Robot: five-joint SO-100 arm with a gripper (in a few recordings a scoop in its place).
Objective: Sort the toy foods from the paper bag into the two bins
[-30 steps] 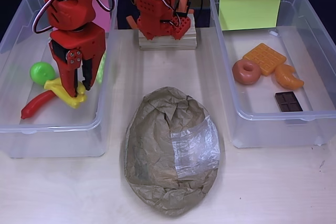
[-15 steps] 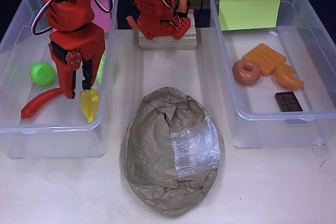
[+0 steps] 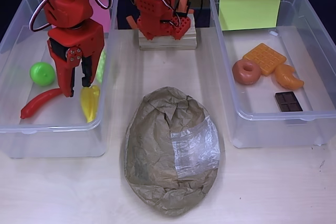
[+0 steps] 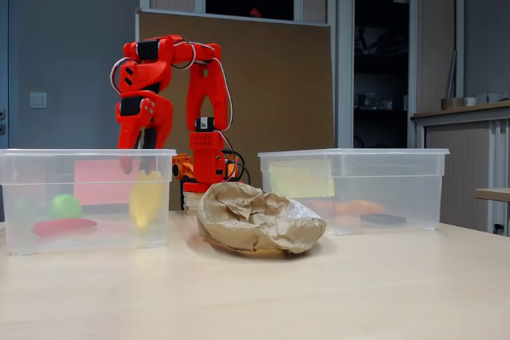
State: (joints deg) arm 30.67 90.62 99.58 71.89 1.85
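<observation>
Yellow bananas (image 3: 89,103) lie loose in my right bin (image 3: 16,129), just below my gripper (image 3: 76,88), whose fingers are spread and hold nothing. Chili (image 3: 39,103) and apple (image 3: 42,73) sit beside it. The bag (image 3: 170,150) rests between both bins.

Your red arm rises from its base at the back of the surface (image 3: 273,192), folds over at the elbow and points its wrist straight down. The end effector (image 3: 76,90) hangs vertically, fingers tip-down with a narrow gap between them, nothing clamped. In the fixed view the end effector (image 4: 142,157) hangs at the same steep angle.
</observation>
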